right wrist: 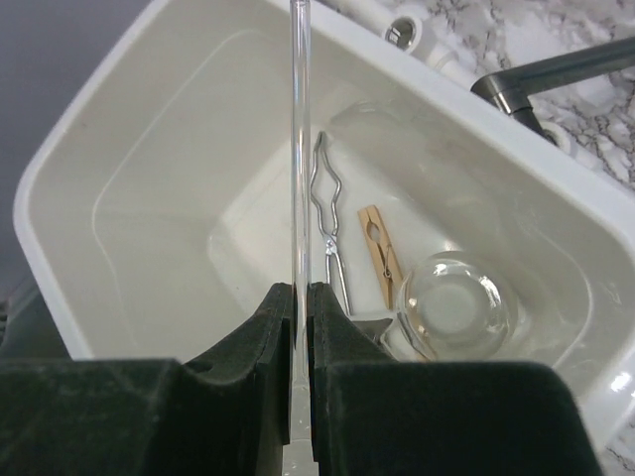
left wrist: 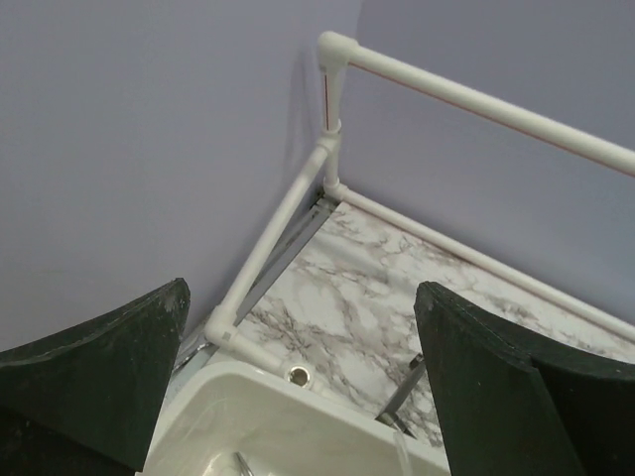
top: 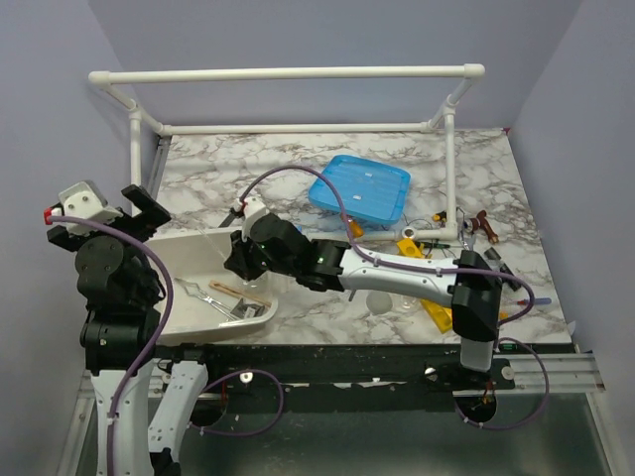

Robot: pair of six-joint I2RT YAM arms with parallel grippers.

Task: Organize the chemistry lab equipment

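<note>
While tight on one glass rod (right wrist: 300, 149), right pincer (right wrist: 301, 322); left pincer (left wrist: 303, 297) wide, empty.

Lavender walls (top: 327, 30) close around my marble-patterned tabletop (top: 248, 164), with a white pipe frame (top: 288, 73) along its back.

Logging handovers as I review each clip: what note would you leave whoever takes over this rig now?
Left tool: open, empty, above the far corner of the white tub.
Right tool: shut on a clear glass rod, over the tub.
Done: metal tongs, wooden clip and glass flask lie in the tub.
Left: release the rod; yellow rack and small items wait on the table, right side.
</note>
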